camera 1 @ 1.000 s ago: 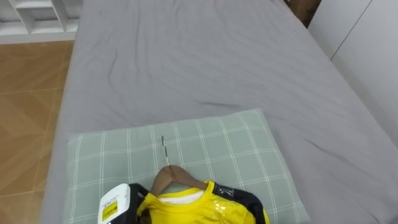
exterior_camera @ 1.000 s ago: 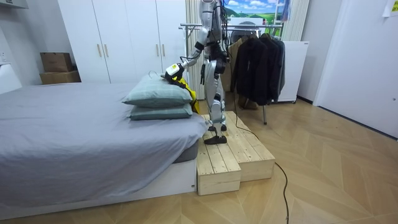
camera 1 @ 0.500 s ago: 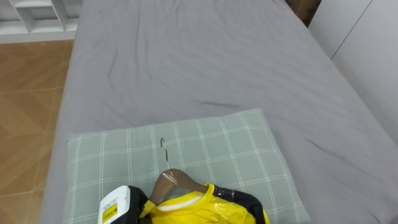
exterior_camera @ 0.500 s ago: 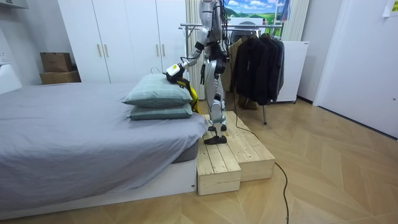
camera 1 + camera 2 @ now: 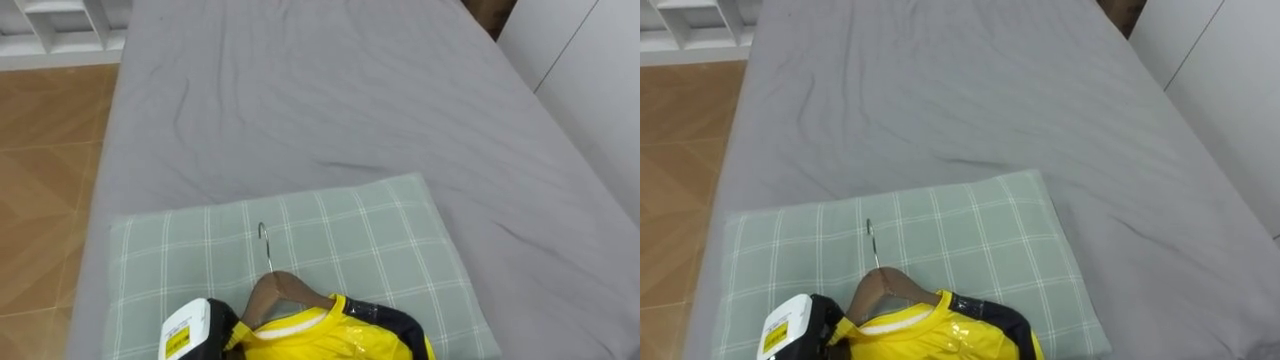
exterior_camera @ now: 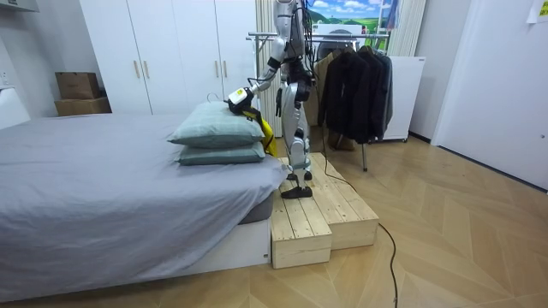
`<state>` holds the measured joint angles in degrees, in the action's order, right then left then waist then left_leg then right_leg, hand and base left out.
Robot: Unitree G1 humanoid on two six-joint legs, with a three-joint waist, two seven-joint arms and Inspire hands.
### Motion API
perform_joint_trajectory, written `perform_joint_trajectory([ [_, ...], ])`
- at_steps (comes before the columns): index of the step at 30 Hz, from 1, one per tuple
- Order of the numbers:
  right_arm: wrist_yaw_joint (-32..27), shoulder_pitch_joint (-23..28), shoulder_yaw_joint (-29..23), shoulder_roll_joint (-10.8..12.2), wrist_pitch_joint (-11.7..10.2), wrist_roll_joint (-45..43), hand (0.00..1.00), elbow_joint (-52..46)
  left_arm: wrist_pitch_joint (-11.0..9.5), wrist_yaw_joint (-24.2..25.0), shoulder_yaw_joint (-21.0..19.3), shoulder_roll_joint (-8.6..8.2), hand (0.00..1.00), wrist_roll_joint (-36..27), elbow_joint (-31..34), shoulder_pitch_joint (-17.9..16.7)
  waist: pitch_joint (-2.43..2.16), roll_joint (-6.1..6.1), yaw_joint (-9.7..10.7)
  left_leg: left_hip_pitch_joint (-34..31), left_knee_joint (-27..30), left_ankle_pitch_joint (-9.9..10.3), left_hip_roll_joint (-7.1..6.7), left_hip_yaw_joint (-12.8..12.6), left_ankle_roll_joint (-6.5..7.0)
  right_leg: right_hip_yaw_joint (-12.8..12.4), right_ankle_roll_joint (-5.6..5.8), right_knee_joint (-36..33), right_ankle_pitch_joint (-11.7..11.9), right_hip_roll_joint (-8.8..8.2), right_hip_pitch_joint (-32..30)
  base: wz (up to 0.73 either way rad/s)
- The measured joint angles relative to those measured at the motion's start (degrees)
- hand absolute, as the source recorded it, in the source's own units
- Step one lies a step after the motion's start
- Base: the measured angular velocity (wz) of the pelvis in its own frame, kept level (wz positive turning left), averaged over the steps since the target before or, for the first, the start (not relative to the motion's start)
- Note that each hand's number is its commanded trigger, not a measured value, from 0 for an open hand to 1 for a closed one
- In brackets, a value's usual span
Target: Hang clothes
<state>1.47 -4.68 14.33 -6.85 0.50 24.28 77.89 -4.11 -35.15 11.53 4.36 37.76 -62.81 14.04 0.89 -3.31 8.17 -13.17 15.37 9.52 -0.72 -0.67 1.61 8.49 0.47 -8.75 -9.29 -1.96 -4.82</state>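
Hanger (image 5: 275, 289) with yellow jacket (image 5: 330, 335) barely shifted over pillow (image 5: 360, 235).

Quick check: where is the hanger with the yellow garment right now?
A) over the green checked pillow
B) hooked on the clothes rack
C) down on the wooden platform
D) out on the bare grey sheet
A: the wooden hanger and yellow garment sit over the green checked pillow, with the hook pointing up the bed.

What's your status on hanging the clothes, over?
Left robot hand by the wooden hanger. Yellow shirt on hanger, at checked pillow edge. Clothes rack behind robot.
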Motion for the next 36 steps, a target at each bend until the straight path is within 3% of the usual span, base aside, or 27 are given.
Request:
perform_joint_trajectory([
  [7, -0.01, 0.21, -0.01, -0.23, -0.38, 0.16, 0.0, -0.23, 0.02, -0.86, 0.0, -0.54, 1.0, -0.01, 2.45, -0.4, -0.09, 1.23, 0.06, 1.02, -0.08, -0.01, 0.0, -0.04, 0.0, -0.03, 0.0, 0.01, 0.0, -0.04, 1.02, 0.0],
  [14, -0.09, 1.05, -0.29, -0.34, -0.51, 0.2, 0.0, -1.73, -0.05, -0.95, 0.0, -0.42, 1.0, -0.11, 5.22, -1.46, -0.09, 1.47, -0.45, 3.05, -0.77, -0.01, 0.06, -0.3, -0.01, -0.14, 0.0, 0.04, 0.0, 0.01, 2.69, -0.02],
  [18, -0.84, 1.63, -0.27, -0.4, -0.64, 0.51, 0.0, -2.32, -0.18, -1.22, 0.0, -0.17, 1.0, -0.11, 10.49, -1.87, -0.2, 1.88, -0.73, 3.81, -0.7, -0.03, 0.04, -0.47, -0.03, -0.41, 0.0, 0.02, 0.0, 0.0, 3.36, -0.02],
  [21, -1.18, 2.15, -0.54, -0.4, -0.66, 0.68, 0.0, -2.09, -0.44, -1.6, -0.01, -0.13, 1.0, -0.11, 12.76, -2.44, -0.52, 2.43, -0.53, 5.86, -1.64, -0.05, 0.01, -0.51, -0.06, -0.47, 0.0, 0.08, 0.0, -0.02, 4.89, -0.02],
  [26, -1.37, 3.48, -2.41, -0.44, -0.67, 1.21, 0.0, -1.89, -0.61, -2.32, -0.55, -0.09, 1.0, -0.15, 17.35, -4.85, -0.93, 3.16, -0.64, 8.41, -2.32, -0.06, 0.04, -0.66, -0.07, -0.49, 0.0, 0.17, 0.0, -0.01, 7.07, 0.0],
  [36, -1.29, 4.14, -2.87, -0.55, -0.64, 1.99, 0.0, -1.53, -0.59, -2.45, -0.23, 0.91, 1.0, -2.25, 23.49, -9.41, -0.91, 3.13, -0.54, 10.3, -2.61, -0.06, 0.0, -0.68, -0.08, -0.56, 0.02, 0.36, -0.02, -0.02, 8.94, 0.0],
])
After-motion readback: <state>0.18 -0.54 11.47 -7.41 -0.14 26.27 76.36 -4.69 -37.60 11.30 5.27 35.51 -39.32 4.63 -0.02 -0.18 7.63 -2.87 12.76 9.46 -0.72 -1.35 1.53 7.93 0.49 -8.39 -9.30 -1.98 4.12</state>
